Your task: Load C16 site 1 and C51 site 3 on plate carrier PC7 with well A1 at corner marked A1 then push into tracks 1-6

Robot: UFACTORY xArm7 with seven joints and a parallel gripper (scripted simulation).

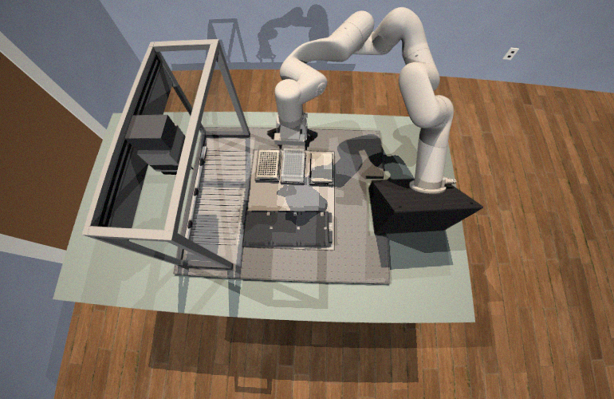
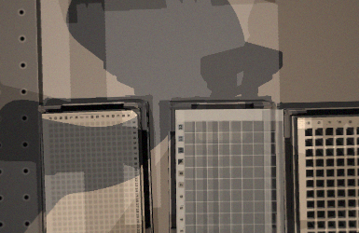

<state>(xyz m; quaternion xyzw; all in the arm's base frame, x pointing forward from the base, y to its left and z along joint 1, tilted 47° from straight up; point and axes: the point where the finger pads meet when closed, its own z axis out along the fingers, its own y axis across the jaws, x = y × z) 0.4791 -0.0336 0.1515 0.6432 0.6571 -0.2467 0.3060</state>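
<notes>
Carrier tray point(image 1: 287, 229), long and dark, lies bare on the pale apron point(image 1: 265, 199), nearer the camera than the row of three plates and just beside the rails point(image 1: 222, 197). Its handle end points toward the black pedestal point(image 1: 423, 211) that carries the arm. All three sites on the tray hold nothing.

Beyond the tray, across a bare strip of apron, the three plates sit side by side in their nests. The fine-grid plate point(image 1: 321, 167) is closest to the pedestal, the deep block point(image 1: 293, 165) is in the middle, and the dark-welled plate point(image 1: 266, 164) is next to the rails.

Past the plates, the hand point(image 1: 292, 137) hangs just above the far end of the deep block, fingers spread wide and gripping nothing. The top view shows the arm looping high from the pedestal, and the open-sided frame point(image 1: 128, 140) standing over the rails on the tabletop point(image 1: 425, 291).

The wrist view shows none of that. It looks straight down on the plate ends instead: the fine-grid plate point(image 2: 90, 172) partly in shadow, the deep block point(image 2: 226, 172) with a column of markings down one edge, and the dark-welled plate point(image 2: 333, 177) cut off at the border. Beside the fine-grid plate runs a strip of perforated board point(image 2: 13, 116). The hand's fingers do not appear there.
</notes>
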